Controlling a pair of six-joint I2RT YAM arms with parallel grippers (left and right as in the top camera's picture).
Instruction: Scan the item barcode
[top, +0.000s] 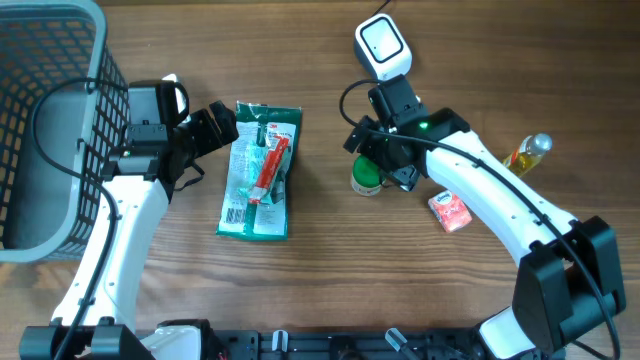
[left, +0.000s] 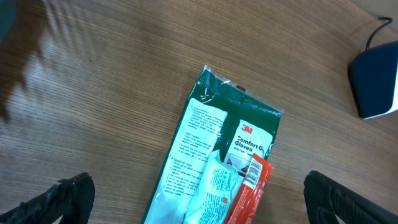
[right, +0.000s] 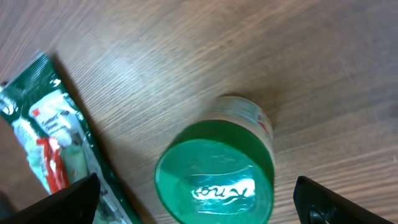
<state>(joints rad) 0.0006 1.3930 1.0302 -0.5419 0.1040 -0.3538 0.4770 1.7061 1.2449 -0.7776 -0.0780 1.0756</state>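
A green glove packet (top: 260, 170) lies flat on the wooden table with a red-and-white pack on top of it; a small barcode shows on the red pack (left: 252, 171). My left gripper (top: 220, 124) hovers open at the packet's upper left edge, its fingers (left: 68, 199) spread wide to either side of the packet (left: 217, 155). The white scanner (top: 383, 47) stands at the back and shows as a dark block (left: 376, 81) in the left wrist view. My right gripper (top: 388, 166) is open just above a green-lidded jar (right: 214, 180), holding nothing.
A grey wire basket (top: 50, 120) fills the far left. A small red carton (top: 449, 212) and a yellow bottle (top: 528, 153) lie at the right, near the right arm. The right arm's black cable loops beside the jar (top: 366, 178).
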